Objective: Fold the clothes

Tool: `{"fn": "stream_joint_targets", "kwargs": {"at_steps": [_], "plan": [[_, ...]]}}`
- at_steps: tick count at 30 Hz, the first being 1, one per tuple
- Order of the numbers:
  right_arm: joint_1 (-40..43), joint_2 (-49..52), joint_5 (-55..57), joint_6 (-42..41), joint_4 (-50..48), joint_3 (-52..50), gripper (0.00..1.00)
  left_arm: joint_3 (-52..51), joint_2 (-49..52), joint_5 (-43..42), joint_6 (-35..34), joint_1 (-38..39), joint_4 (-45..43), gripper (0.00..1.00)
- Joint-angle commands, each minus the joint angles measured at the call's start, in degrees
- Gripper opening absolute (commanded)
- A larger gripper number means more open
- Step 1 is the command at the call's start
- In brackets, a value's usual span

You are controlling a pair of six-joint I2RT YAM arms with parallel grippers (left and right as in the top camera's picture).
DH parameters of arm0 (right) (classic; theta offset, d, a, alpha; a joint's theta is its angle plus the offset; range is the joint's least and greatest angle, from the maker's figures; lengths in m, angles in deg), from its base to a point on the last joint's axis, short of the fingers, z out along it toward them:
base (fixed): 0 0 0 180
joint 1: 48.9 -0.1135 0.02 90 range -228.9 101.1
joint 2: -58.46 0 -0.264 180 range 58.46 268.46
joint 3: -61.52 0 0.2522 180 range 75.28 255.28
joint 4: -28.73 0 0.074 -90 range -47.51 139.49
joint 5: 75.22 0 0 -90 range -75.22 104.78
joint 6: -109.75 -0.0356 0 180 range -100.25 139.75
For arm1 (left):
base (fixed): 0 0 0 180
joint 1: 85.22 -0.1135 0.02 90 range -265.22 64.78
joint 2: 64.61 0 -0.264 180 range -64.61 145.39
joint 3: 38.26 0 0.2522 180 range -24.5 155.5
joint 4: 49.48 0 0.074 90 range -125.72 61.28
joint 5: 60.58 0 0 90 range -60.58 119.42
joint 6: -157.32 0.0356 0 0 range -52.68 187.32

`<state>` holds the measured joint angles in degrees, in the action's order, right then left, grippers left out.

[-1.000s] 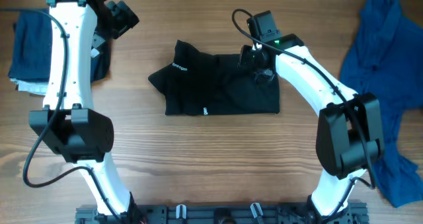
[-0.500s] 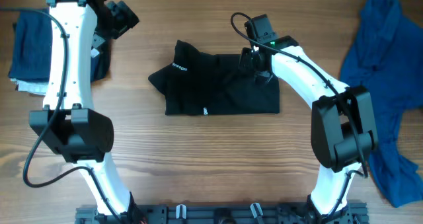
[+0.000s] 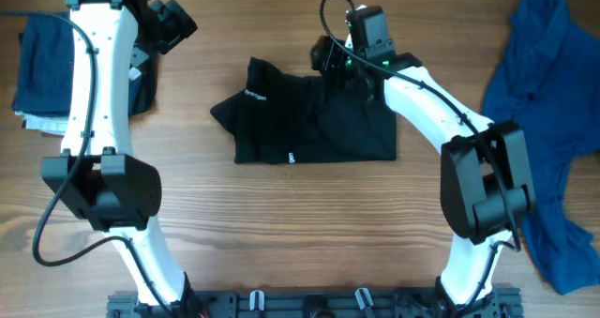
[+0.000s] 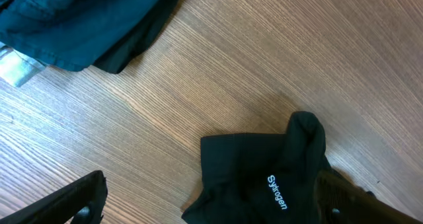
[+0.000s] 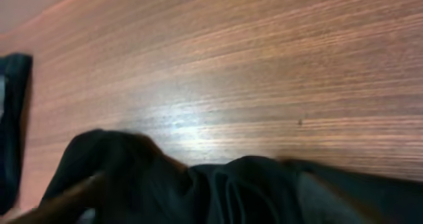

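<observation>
Likely a lab: robot-rigged table

We see a wooden table with the grain running from left to right. Near the middle, closer to the far edge, a black shirt lies folded into a rough rectangle. One bunched end points toward the left edge, and there is small white lettering there and near its front hem. From the left wrist camera we see the same lettered end resting flat on the wood. At the far left corner lie navy garments in a pile, with a white piece showing beneath them. Bare wood separates the pile from the shirt. Along the right edge a royal-blue garment lies crumpled and spread from far to near.
</observation>
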<state>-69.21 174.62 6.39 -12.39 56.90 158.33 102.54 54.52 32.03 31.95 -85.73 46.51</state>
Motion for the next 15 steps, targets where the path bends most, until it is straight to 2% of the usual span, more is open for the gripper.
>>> {"fn": "stream_joint_targets", "kwargs": {"at_steps": [1,8,12,15], "plan": [[-0.31,0.28,-4.48,1.11,2.54,0.46,0.97,0.79,-1.03,-0.22,0.70,-0.57,-0.15,1.00],[2.71,-6.19,-4.17,11.74,24.76,5.68,0.99,-1.55,-0.98,-1.62,5.44,-0.35,3.72,1.00],[7.65,-13.62,-4.42,17.38,34.16,7.06,1.00,-10.27,-0.98,-4.68,7.82,-0.35,1.73,1.00],[9.44,-16.39,-4.13,20.37,36.09,7.06,0.99,-19.54,-0.98,-12.66,13.51,-0.35,-4.22,0.99]]}}
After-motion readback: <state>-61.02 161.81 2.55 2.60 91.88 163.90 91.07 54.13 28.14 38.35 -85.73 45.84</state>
